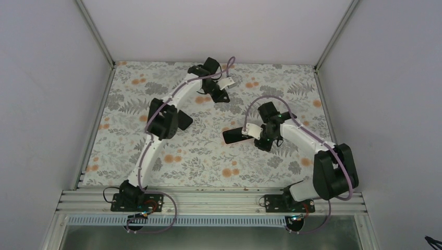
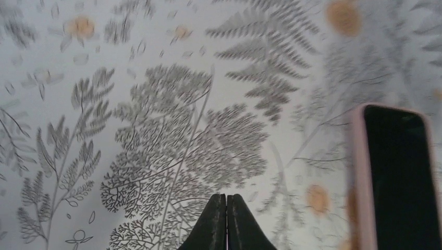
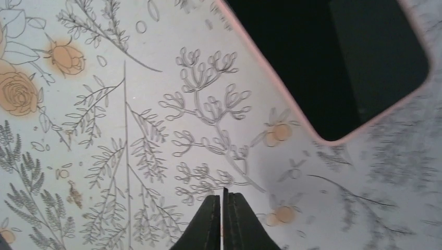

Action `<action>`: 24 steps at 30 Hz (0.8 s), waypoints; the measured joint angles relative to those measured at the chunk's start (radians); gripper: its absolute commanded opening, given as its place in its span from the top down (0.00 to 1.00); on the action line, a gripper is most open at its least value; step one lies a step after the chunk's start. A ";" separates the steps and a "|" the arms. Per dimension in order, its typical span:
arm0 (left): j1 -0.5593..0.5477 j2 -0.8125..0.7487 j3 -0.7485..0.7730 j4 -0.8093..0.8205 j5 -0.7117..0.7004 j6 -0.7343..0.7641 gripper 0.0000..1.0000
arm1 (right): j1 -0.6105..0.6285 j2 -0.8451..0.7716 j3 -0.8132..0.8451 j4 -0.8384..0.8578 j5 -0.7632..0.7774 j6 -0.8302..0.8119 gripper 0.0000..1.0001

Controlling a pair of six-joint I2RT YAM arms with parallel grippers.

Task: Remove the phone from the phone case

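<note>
The phone (image 1: 234, 135) lies flat on the floral table cover, dark screen up, in a pink case. It shows at the right edge of the left wrist view (image 2: 401, 182), with the case rim (image 2: 358, 172) around it, and at the top right of the right wrist view (image 3: 333, 57), with the case rim (image 3: 339, 140) at its corner. My right gripper (image 1: 267, 143) is just right of the phone, shut and empty (image 3: 223, 200), above the cloth. My left gripper (image 1: 220, 97) is farther back, shut and empty (image 2: 226, 200), with the phone off to its right.
The floral cloth (image 1: 198, 156) covers the whole table. Grey walls with metal posts (image 1: 96, 36) enclose it on three sides. An aluminium rail (image 1: 208, 200) carries both arm bases along the near edge.
</note>
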 measured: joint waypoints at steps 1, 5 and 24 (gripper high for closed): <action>0.000 0.058 0.071 -0.035 -0.006 0.003 0.98 | 0.002 0.002 -0.013 0.000 -0.011 0.019 0.96; 0.004 0.153 0.128 -0.128 -0.037 0.011 0.98 | 0.007 0.054 -0.042 0.017 -0.039 0.061 0.96; -0.117 -0.138 -0.470 -0.011 -0.018 -0.018 0.98 | 0.003 0.264 0.019 0.255 -0.011 0.150 0.96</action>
